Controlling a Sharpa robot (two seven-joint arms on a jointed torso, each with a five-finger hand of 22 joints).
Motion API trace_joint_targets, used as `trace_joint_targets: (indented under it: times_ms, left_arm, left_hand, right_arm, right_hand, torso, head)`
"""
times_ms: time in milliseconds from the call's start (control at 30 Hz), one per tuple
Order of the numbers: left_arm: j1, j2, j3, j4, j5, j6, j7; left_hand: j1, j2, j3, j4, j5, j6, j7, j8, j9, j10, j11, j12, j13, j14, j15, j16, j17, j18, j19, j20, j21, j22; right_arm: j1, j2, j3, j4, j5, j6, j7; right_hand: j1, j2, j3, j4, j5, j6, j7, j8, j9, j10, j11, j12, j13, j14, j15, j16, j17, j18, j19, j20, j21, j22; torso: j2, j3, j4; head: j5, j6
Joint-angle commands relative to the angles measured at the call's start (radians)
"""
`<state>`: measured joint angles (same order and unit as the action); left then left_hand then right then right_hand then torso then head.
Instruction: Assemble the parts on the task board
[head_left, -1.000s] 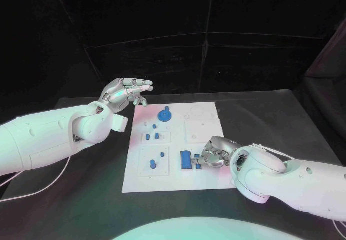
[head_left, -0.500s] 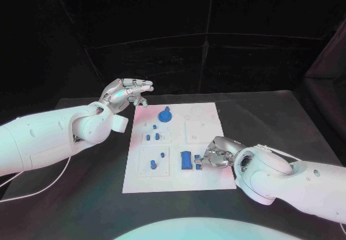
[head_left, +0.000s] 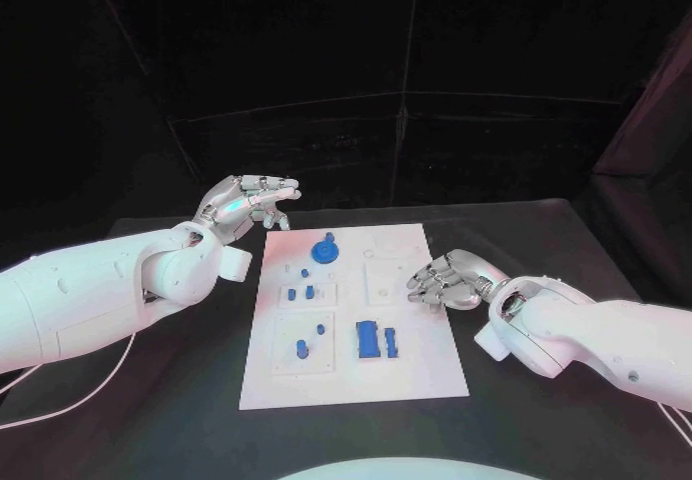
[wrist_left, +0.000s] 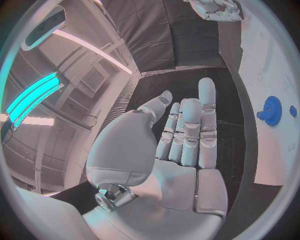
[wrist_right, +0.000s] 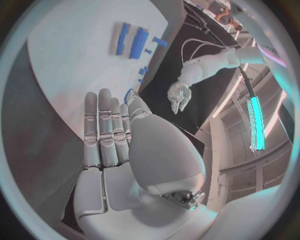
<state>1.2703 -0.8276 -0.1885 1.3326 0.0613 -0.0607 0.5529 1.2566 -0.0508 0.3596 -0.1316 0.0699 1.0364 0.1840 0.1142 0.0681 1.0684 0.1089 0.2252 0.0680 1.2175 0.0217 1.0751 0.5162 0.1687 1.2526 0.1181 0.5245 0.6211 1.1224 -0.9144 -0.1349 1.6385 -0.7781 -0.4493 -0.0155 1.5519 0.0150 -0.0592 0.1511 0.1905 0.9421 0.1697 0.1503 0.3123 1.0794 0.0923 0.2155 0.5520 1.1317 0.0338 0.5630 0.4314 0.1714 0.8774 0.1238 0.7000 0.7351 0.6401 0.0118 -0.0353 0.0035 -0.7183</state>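
Note:
The white task board (head_left: 358, 385) lies in the middle of the table. A blue gear (head_left: 326, 248) stands at its far end, also in the left wrist view (wrist_left: 270, 110). Small blue parts (head_left: 303, 292) sit in the left column. A blue block (head_left: 371, 340) with a thin blue strip beside it lies at the near middle, seen too in the right wrist view (wrist_right: 134, 40). My left hand (head_left: 248, 203) hovers off the board's far left corner, fingers apart, holding nothing. My right hand (head_left: 450, 280) hangs over the board's right edge, empty, with its fingers stretched out (wrist_right: 106, 127).
Black table (head_left: 548, 240) surrounds the board on all sides, and dark curtains stand behind it. The left wrist view catches my right hand (wrist_left: 215, 9) beyond the board (wrist_left: 275, 65). The right wrist view catches my left hand (wrist_right: 178, 95).
My right hand has left the blue block and drawn away to the board's right edge, fingers now spread out. The left hand has barely moved. The head view has shifted slightly.

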Motion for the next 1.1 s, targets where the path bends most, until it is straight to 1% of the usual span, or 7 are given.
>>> trace_joint_targets:
  times_ms: [33,333,567,600,900,967,1100]
  left_arm:
    - [0.001,0.013,0.001,-0.023,0.037,-0.004,0.019]
    - [-0.013,0.068,0.001,-0.122,0.077,-0.008,0.043]
    - [-0.030,0.120,0.002,-0.199,0.101,-0.031,0.061]
    - [-0.027,0.110,0.001,-0.182,0.063,-0.012,0.023]
    - [-0.057,0.101,0.030,-0.116,0.044,-0.122,0.015]
    - [-0.070,0.096,0.042,-0.089,0.036,-0.167,0.011]
    - [-0.101,0.086,0.073,-0.020,0.015,-0.281,0.002]
  left_hand:
    - [-0.006,0.006,-0.017,-0.001,-0.003,0.000,-0.004,0.005,-0.002,-0.004,0.005,0.002,-0.003,-0.084,0.005,-0.094,-0.073,0.012,-0.066,0.005,-0.051,-0.028]
    - [-0.005,0.023,-0.030,-0.005,-0.001,-0.022,0.012,-0.025,-0.003,-0.034,0.050,-0.069,-0.006,-0.301,0.106,-0.641,-0.334,-0.014,-0.435,0.099,-0.373,-0.238]
    - [0.003,0.038,-0.060,-0.012,0.000,-0.020,0.013,-0.047,-0.003,-0.021,0.052,-0.122,-0.006,-0.243,0.116,-0.800,-0.408,0.017,-0.425,0.139,-0.417,-0.313]
    - [-0.376,0.051,-0.146,0.032,-0.070,-0.321,-0.045,-0.114,-0.068,-0.340,0.003,-0.149,-0.068,-0.540,0.075,-0.877,-0.438,-0.051,-0.678,0.060,-0.446,-0.403]
    - [-0.641,0.051,-0.213,0.132,-0.070,-0.540,-0.088,-0.114,-0.068,-0.558,-0.030,-0.225,-0.068,-0.741,-0.022,-0.942,-0.516,-0.066,-0.848,0.007,-0.524,-0.472]
    - [-0.689,0.051,-0.225,0.132,-0.070,-0.578,-0.095,-0.114,-0.068,-0.597,-0.036,-0.225,-0.068,-0.778,-0.022,-0.952,-0.516,-0.077,-0.879,-0.002,-0.524,-0.483]
    - [-0.773,0.051,-0.246,0.132,-0.070,-0.646,-0.108,-0.114,-0.068,-0.667,-0.109,-0.225,-0.068,-0.843,-0.022,-0.970,-0.516,-0.088,-0.934,-0.019,-0.524,-0.503]
  right_arm:
    - [0.015,0.039,0.002,-0.093,0.419,0.063,0.349]
    - [0.031,0.192,0.041,-0.378,0.580,0.145,0.481]
    - [0.032,0.266,0.049,-0.495,0.598,0.187,0.506]
    - [0.030,0.251,0.048,-0.472,0.535,0.123,0.436]
    - [0.005,0.222,0.070,-0.372,0.595,0.014,0.461]
    - [-0.006,0.210,0.078,-0.331,0.619,-0.032,0.471]
    - [-0.031,0.181,0.100,-0.231,0.680,-0.142,0.496]
  right_hand:
    - [0.027,-0.003,0.015,0.007,-0.005,0.007,0.016,-0.037,-0.035,-0.007,0.028,-0.105,-0.155,-0.086,0.051,-0.203,-0.120,-0.006,-0.058,0.045,-0.164,-0.116]
    - [-0.001,0.006,0.011,-0.038,0.000,0.027,0.019,-0.086,-0.132,-0.004,0.054,-0.150,-0.406,-0.056,0.084,-0.417,-0.305,0.012,0.007,0.101,-0.396,-0.321]
    - [-0.019,0.025,0.016,-0.087,0.006,0.045,0.020,-0.086,-0.175,0.023,0.050,-0.149,-0.486,0.045,0.062,-0.450,-0.356,0.012,0.111,0.078,-0.437,-0.381]
    - [-0.472,-0.015,0.059,-0.151,-0.056,-0.256,-0.038,-0.150,-0.213,-0.313,0.008,-0.216,-0.552,-0.316,-0.034,-0.481,-0.431,-0.052,-0.193,0.019,-0.512,-0.483]
    - [-0.794,-0.015,0.059,-0.151,-0.093,-0.455,-0.075,-0.150,-0.312,-0.535,-0.022,-0.216,-0.552,-0.550,-0.034,-0.563,-0.431,-0.069,-0.389,-0.024,-0.570,-0.561]
    - [-0.852,-0.015,0.059,-0.151,-0.101,-0.492,-0.083,-0.150,-0.312,-0.577,-0.092,-0.216,-0.552,-0.595,-0.034,-0.563,-0.431,-0.079,-0.426,-0.032,-0.580,-0.574]
    - [-0.955,-0.015,0.059,-0.151,-0.114,-0.559,-0.096,-0.150,-0.312,-0.650,-0.092,-0.216,-0.552,-0.674,-0.034,-0.563,-0.431,-0.090,-0.493,-0.045,-0.598,-0.598]
  torso:
    - [-0.018,-0.0059,-0.0042]
    - [-0.039,-0.0066,-0.0115]
    - [-0.045,-0.0047,-0.0084]
    - [-0.041,-0.0064,-0.0101]
    - [-0.086,-0.0109,0.0274]
    - [-0.093,-0.0115,0.0329]
    - [-0.096,-0.0118,0.0353]
  head:
    - [-0.003,0.032]
    - [0.003,0.103]
    - [0.007,0.131]
    - [0.005,0.123]
    - [-0.002,0.119]
    - [-0.003,0.119]
    - [-0.003,0.118]
